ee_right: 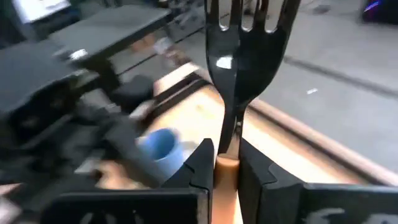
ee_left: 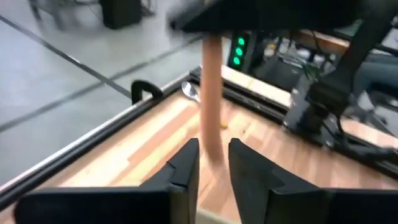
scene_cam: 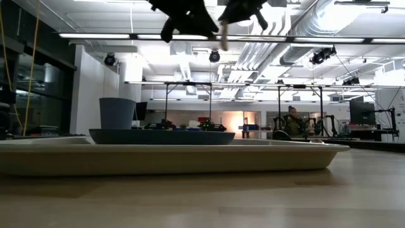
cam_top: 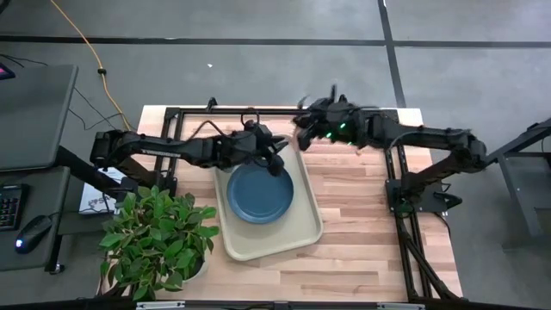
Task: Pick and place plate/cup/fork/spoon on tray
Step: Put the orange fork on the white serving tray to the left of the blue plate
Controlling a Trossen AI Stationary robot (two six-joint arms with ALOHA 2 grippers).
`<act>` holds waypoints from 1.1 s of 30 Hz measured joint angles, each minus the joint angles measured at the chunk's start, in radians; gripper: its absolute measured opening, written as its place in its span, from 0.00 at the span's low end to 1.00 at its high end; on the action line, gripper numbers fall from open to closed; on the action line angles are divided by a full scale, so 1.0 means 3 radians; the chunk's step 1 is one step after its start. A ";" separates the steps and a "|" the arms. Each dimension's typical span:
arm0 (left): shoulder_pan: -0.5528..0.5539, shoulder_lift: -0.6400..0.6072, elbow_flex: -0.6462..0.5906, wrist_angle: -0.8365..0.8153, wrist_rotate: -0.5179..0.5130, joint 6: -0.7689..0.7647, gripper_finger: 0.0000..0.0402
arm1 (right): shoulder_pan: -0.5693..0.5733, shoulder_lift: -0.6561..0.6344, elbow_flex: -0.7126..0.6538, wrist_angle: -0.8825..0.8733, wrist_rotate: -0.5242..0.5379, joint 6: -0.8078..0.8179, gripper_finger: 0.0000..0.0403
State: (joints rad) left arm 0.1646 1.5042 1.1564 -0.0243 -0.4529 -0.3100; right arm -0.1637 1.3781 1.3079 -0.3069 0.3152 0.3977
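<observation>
The slate-blue plate (cam_top: 258, 191) lies on the beige tray (cam_top: 284, 243). The light-blue cup (scene_cam: 117, 113) stands upright on the tray behind the plate; it also shows in the right wrist view (ee_right: 160, 146). My right gripper (ee_right: 225, 158) is shut on the fork (ee_right: 239, 56), high above the table's far edge. My left gripper (ee_left: 214, 158) is open just beside it, its fingers on either side of the fork's handle; whether they touch it, I cannot tell. The spoon's shiny bowl (ee_left: 189, 91) lies on the table near the far edge. My right gripper pinches the fork's orange handle (ee_right: 226, 167) between its two fingers, just below the silver neck. The fork stands about upright, tines up, lifted clear of the table. The handle's lower part (ee_left: 211, 93) hangs below the fingers, down between my left gripper's fingers.
A potted plant (cam_top: 155, 237) stands at the table's near left corner. A black frame rail (ee_left: 143, 90) runs along the far edge. Bare wood lies to the right of the tray (cam_top: 370, 224).
</observation>
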 joint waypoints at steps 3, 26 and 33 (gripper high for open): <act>0.0131 -0.0214 -0.0001 -0.0383 0.0272 -0.0001 0.24 | -0.0081 -0.0209 0.0003 -0.0377 -0.0106 -0.0269 0.04; 0.0431 -0.1805 0.0000 -0.0400 0.0777 0.0112 0.32 | 0.0961 0.1526 0.0923 -0.2202 -0.1690 -0.1491 0.04; 0.0433 -0.1804 0.0000 -0.0404 0.0777 0.0112 0.32 | 0.1217 0.2200 0.1557 -0.2443 -0.1574 -0.1384 0.04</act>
State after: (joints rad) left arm 0.2943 0.9630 1.1564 -0.1456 -0.2199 -0.2763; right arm 0.2015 2.0382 1.7749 -1.0397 -0.1571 -0.0174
